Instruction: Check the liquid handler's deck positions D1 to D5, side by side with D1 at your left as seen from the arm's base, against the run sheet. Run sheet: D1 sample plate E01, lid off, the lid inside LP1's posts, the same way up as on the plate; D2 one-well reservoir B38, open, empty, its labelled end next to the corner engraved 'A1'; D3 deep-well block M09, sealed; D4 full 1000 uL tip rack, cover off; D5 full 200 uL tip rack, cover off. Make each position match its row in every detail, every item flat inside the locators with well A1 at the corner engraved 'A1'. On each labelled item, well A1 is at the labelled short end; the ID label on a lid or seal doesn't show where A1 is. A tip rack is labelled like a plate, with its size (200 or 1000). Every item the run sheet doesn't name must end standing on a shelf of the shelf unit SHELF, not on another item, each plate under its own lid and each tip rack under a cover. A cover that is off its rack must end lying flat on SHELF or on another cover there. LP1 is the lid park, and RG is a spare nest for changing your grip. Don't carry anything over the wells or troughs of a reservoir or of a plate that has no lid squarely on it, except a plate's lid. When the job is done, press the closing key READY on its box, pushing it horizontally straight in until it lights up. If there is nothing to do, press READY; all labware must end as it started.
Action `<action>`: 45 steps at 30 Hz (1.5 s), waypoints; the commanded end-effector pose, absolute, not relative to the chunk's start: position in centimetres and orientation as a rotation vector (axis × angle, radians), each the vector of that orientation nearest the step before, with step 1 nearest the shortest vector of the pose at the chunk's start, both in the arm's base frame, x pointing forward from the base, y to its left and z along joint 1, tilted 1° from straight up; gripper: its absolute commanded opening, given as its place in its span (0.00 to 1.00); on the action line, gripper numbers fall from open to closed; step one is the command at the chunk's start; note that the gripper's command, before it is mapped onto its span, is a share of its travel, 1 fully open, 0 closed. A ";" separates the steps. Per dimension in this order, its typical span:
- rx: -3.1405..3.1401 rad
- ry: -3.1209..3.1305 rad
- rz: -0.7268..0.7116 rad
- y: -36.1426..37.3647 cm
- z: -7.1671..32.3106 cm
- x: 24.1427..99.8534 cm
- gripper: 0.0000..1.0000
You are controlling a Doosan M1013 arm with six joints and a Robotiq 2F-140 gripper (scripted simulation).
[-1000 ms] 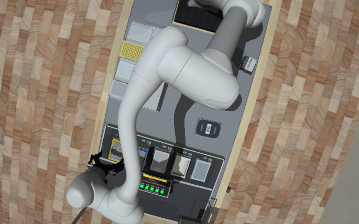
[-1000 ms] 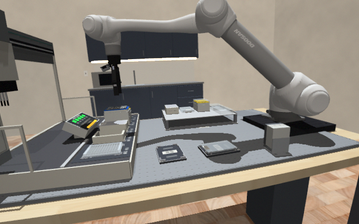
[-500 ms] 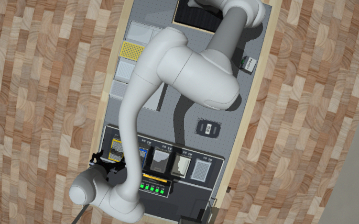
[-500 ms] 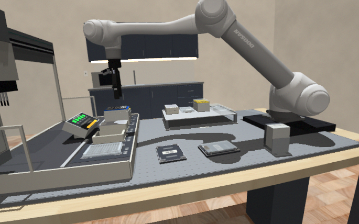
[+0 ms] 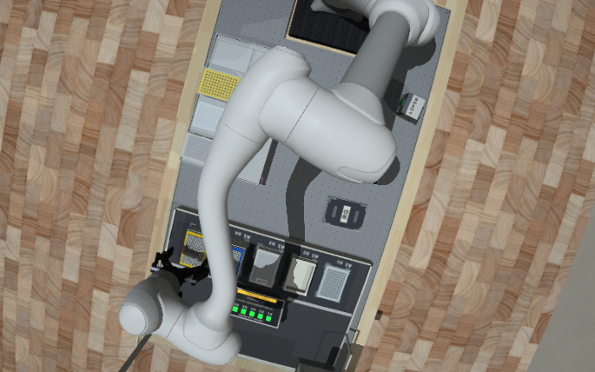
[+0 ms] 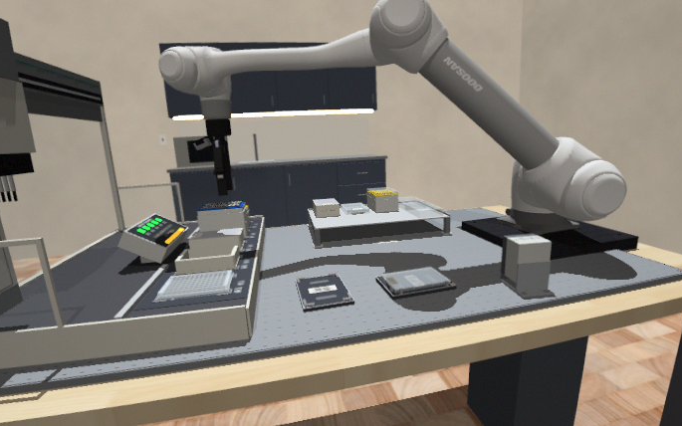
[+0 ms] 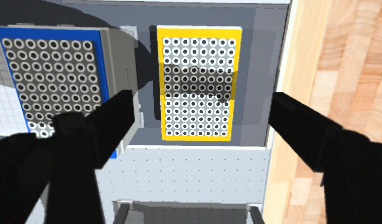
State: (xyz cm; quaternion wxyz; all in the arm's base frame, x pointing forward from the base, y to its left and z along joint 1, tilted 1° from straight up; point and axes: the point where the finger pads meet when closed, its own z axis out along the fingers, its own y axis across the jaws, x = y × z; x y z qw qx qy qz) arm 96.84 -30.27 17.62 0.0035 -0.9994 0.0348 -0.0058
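My gripper [image 7: 202, 106] is open and empty. It hangs above the near end of the yellow tip rack [image 7: 201, 82], which stands uncovered at the deck's end position [image 5: 193, 249]. Beside it stands the taller blue tip rack [image 7: 52, 80], also uncovered. In the top view the deck row goes on with the blue rack [image 5: 237, 261], a deep-well block [image 5: 265, 265], a one-well reservoir [image 5: 300, 275] and a sample plate [image 5: 333, 282]. In the side view the gripper [image 6: 223, 185] is well above the racks [image 6: 221, 211]. The arm hides part of the blue rack from above.
The shelf unit [image 6: 380, 216] holds a clear cover [image 5: 232, 53], a yellow rack [image 5: 218, 84] and two pale items [image 5: 207, 115]. A lid lies in the lid park [image 6: 414, 280]. The RG nest [image 5: 350, 213] and READY box [image 5: 411, 107] stand on the table. The table edge is close on the gripper's right.
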 end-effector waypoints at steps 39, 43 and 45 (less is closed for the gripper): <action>-3.126 0.113 -0.020 -29.8 11.0 97.0 0.79; -3.126 0.113 -0.020 -29.8 10.7 97.0 0.79; -3.126 0.113 -0.022 -29.8 10.5 97.0 0.79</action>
